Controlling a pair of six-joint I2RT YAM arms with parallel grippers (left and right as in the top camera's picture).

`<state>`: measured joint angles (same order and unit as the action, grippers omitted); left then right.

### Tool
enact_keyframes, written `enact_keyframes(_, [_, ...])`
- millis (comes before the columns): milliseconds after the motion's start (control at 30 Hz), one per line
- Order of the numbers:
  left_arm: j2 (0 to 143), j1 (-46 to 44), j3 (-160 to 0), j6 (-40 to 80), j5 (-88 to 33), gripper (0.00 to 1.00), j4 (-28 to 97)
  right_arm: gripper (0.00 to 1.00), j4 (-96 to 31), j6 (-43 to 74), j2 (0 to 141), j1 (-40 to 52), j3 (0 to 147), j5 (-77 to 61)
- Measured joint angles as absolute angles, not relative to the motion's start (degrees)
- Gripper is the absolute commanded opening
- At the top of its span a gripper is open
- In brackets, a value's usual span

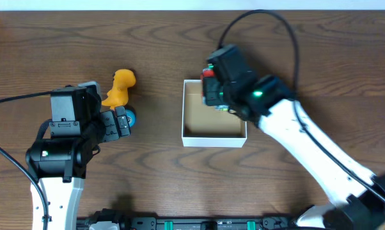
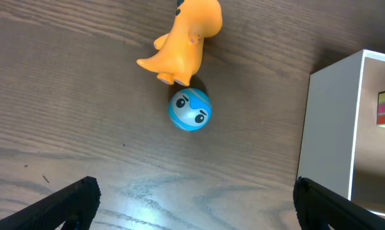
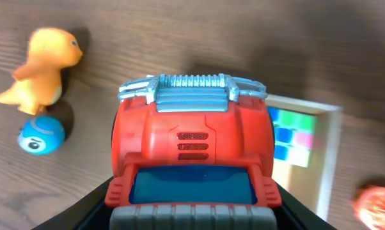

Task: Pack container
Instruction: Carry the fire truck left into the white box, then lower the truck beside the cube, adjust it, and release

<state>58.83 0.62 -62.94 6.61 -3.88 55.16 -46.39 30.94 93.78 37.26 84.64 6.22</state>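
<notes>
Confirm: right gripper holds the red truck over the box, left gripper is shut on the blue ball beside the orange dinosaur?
Not quite. The left gripper is open, its fingers wide apart, and the blue ball lies free on the table beside the orange dinosaur, as the left wrist view shows. The rest stands: the right gripper holds the red truck over the box.

The far side of the container is covered by the right gripper and the truck held in it; its near half is left open. Bare tabletop is left between container and ball, with the dinosaur just beside the ball.
</notes>
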Motion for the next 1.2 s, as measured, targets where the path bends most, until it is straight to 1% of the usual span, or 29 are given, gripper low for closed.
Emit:
enact_keyframes(167, [58.8,0.6,-62.9,6.6,-3.9,0.98,55.1,0.01,-46.2,35.3,101.1,37.9,84.6,7.0])
enact_keyframes(367, [58.8,0.6,-62.9,6.6,-3.9,0.98,55.2,0.01,-46.2,38.0,105.8,37.9,84.6,7.3])
enact_keyframes(667, [58.8,0.6,-62.9,6.6,-3.9,0.98,55.1,0.01,-46.5,41.7,106.5,37.9,84.6,7.3])
enact_keyframes(833, [58.8,0.6,-62.9,6.6,-3.9,0.98,55.1,0.01,-48.7,44.1,106.5,37.9,84.6,7.2])
enact_keyframes(1200, [58.8,0.6,-62.9,6.6,-3.9,0.98,55.2,0.01,-49.8,45.9,109.4,39.4,84.6,6.5])
